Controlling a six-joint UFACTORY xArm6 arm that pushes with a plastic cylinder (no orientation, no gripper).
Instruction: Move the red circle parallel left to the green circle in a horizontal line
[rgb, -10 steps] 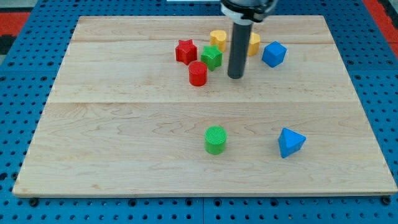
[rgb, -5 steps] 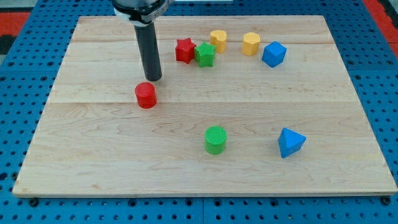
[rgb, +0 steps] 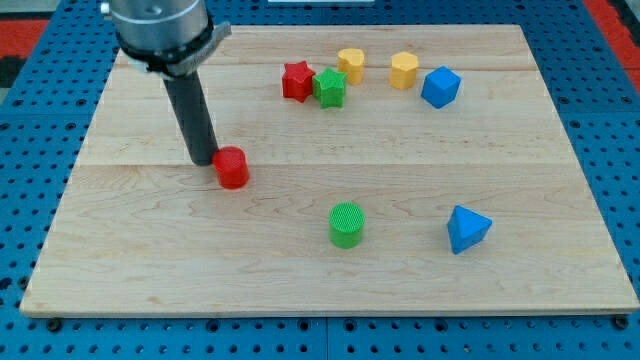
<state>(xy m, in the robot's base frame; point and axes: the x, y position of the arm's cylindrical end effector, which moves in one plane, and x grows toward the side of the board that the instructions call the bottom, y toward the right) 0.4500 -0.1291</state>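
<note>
The red circle (rgb: 232, 167) is a short red cylinder left of the board's middle. The green circle (rgb: 346, 224) is a ribbed green cylinder lower down and to the right of it. My tip (rgb: 203, 159) is at the red circle's upper left, close against it. The rod rises from there toward the view's top left.
Near the view's top stand a red star (rgb: 297, 81), a green star (rgb: 329, 88), two yellow blocks (rgb: 351, 65) (rgb: 404, 70) and a blue block (rgb: 440, 87). A blue pyramid-like block (rgb: 467, 229) lies at the lower right. The wooden board (rgb: 120, 280) rests on a blue pegboard.
My tip went from right of the red circle to its top, then to its upper left. The red circle was pushed left and down, then shifted slightly further down.
</note>
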